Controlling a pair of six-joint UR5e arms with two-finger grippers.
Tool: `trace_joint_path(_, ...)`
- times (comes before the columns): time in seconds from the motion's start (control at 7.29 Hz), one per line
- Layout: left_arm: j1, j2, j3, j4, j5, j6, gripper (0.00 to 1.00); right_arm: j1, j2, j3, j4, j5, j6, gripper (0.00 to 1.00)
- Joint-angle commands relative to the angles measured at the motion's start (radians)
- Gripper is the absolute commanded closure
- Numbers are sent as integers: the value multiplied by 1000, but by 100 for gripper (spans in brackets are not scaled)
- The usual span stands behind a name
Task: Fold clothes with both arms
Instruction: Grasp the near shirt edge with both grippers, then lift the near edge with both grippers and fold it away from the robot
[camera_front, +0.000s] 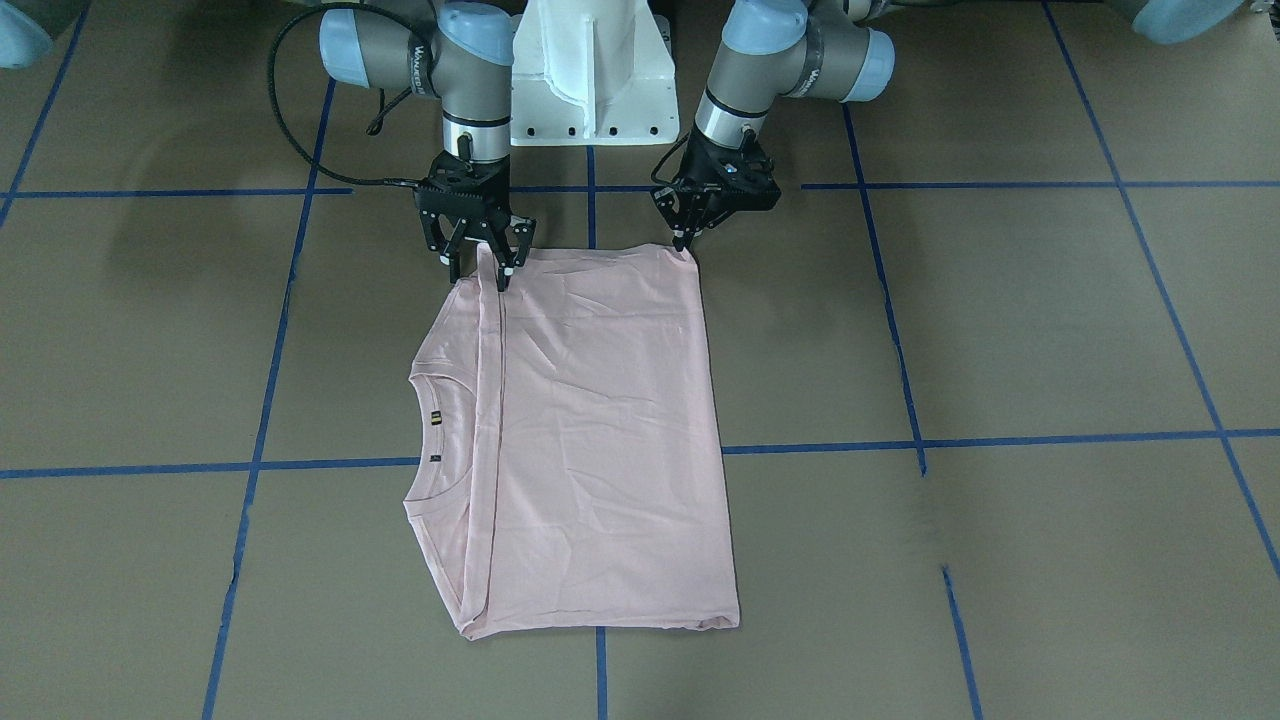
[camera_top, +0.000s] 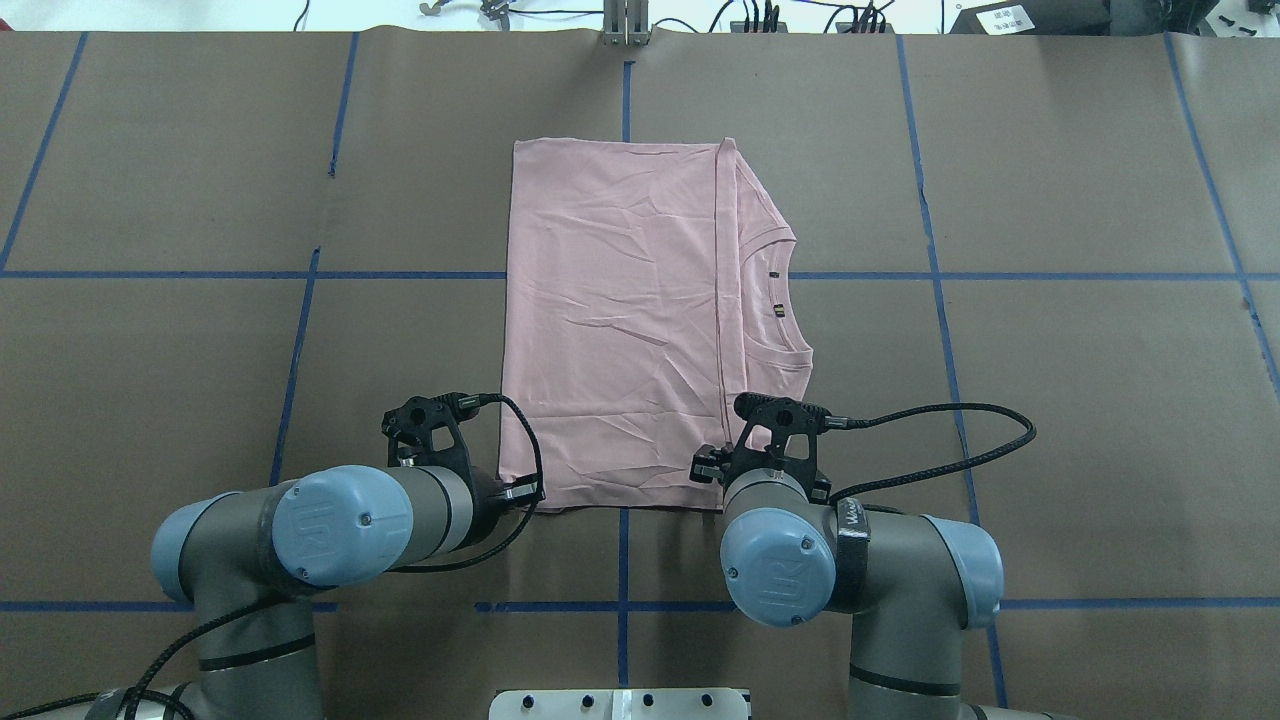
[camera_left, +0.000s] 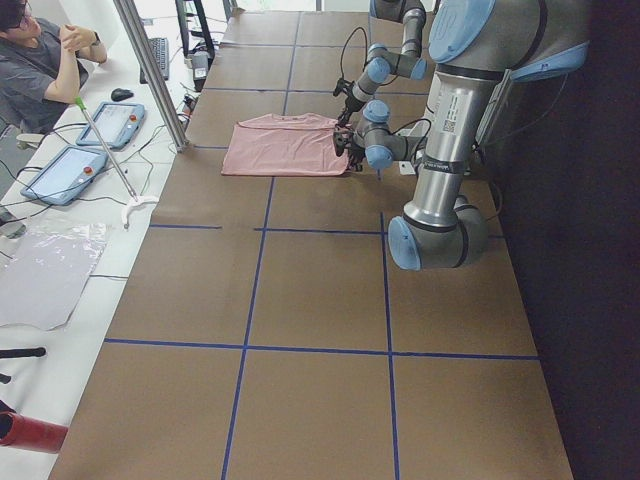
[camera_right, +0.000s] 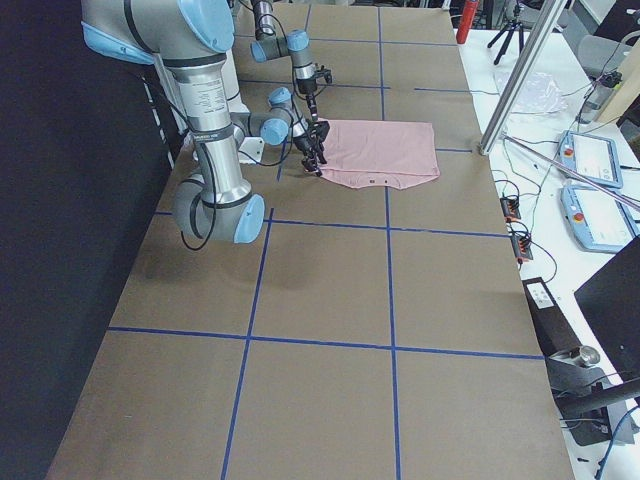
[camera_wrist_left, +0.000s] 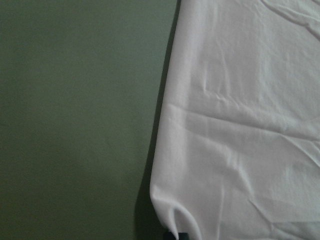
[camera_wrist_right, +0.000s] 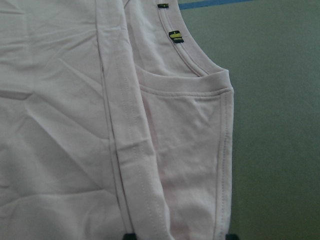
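The pale pink T-shirt lies flat and folded on the brown table, collar toward the robot's right, its print hidden. My left gripper is shut on the shirt's near corner on the robot's left; the left wrist view shows that corner bunched at a fingertip. My right gripper stands open at the other near corner, its fingers straddling the folded hem edge. The overhead view shows the shirt with both wrists at its near edge.
The white pedestal base stands just behind the grippers. Blue tape lines cross the table. A person sits at a side bench with teach pendants beyond a metal post.
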Motion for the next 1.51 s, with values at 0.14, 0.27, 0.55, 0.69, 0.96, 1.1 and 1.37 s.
trace_joint_path(0.14,0,0,-1,1,0,0,100,0,1,-1,1,0,-2,100)
trace_joint_path(0.27,0,0,-3,1,0,0,100,0,1,-1,1,0,-2,100)
trace_joint_path(0.55,0,0,-4,1,0,0,100,2,1,4,1,0,-5,100)
trace_joint_path(0.69,-2,0,-30,5,-6,2,100,5,2,29,-2,1,-9,100)
trace_joint_path(0.96,-8,12,-236,148,-44,23,100,14,-24,219,-102,6,-9,100)
trace_joint_path(1.1,-6,3,-368,289,-60,23,100,-18,-18,382,-284,12,0,100)
trace_joint_path(1.37,-5,-1,-599,488,-112,23,100,-73,-12,623,-504,13,17,100)
